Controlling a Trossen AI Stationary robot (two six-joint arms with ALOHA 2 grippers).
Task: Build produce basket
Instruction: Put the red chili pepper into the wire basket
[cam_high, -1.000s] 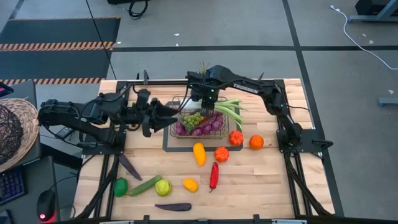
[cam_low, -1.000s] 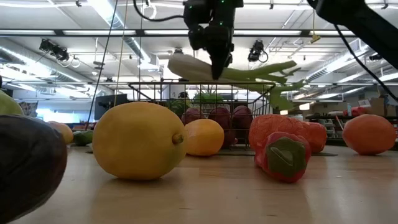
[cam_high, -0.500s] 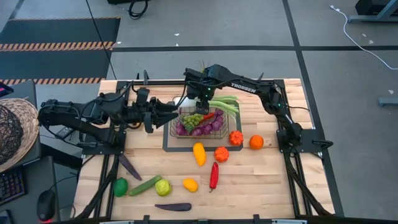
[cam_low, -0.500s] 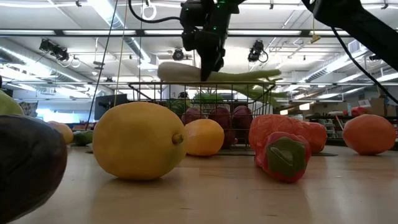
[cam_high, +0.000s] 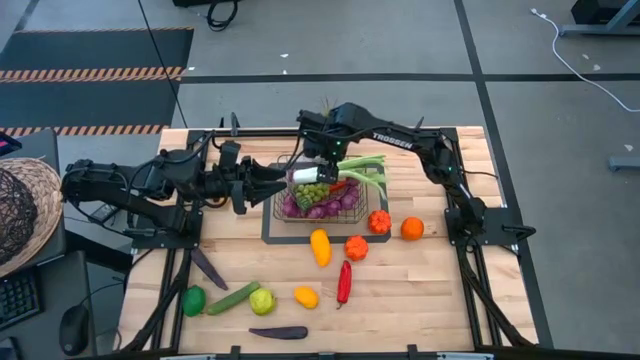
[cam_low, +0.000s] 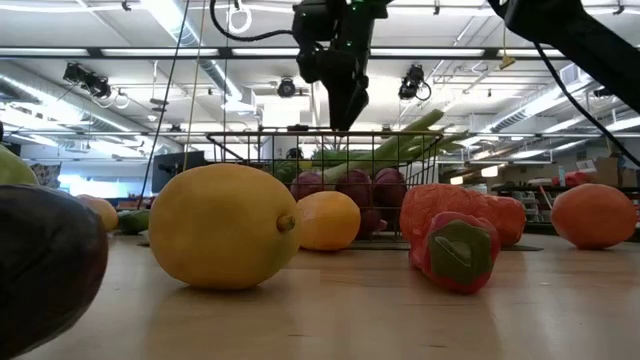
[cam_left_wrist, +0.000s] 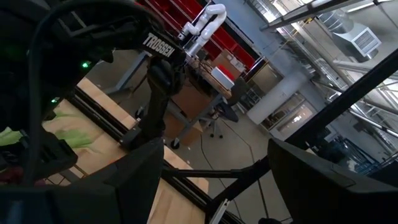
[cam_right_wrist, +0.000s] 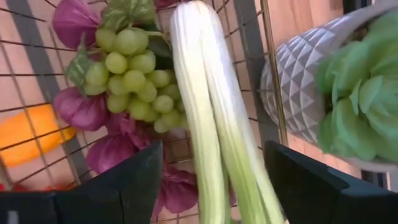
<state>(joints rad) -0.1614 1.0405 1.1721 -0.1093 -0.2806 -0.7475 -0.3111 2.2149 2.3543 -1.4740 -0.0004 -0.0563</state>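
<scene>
Leek (cam_right_wrist: 208, 124) white to green — grapes (cam_right_wrist: 134, 71) pale green, pot (cam_right_wrist: 305, 81) grey-faceted

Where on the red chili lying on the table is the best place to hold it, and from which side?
Take the red chili at its middle, from straight above, the pincer closing across its narrow width. It lies flat and long on the table, with both long sides free; the yellow-orange fruit beside it does not touch it.

Both arms (cam_high: 150, 185) are matte black, built of chunky jointed links; the right arm (cam_high: 420, 150) carries white TROSSEN lettering on one link. Black cables trail along them, green status lights glow near the wrist, and the fingers (cam_right_wrist: 118, 186) are dark, flat-faced wedges
</scene>
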